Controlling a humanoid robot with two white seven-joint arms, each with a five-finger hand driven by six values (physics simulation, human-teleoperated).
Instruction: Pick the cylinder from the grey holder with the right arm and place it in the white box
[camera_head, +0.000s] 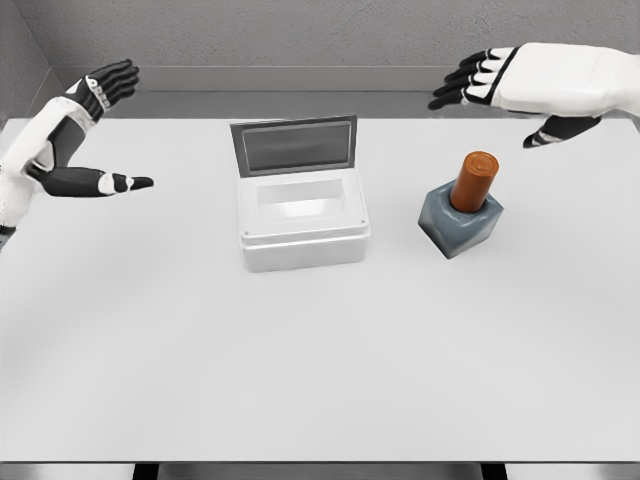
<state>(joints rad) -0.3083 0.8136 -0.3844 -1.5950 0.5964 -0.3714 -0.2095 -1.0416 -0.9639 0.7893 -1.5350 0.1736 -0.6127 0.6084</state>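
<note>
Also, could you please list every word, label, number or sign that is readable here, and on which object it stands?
None: no readable text appears anywhere.
White box and its raised lid: blank.
Orange cylinder and grey holder: blank.
Table and both hands: no markings.

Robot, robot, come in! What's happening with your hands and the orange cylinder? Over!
Both hands open: left hand, right hand above and behind the holder. Orange cylinder upright in grey holder. White box lid open. Nothing in between.

Cylinder (475, 180) in holder (461, 225), right of box (303, 235) on table (320, 370).
</note>
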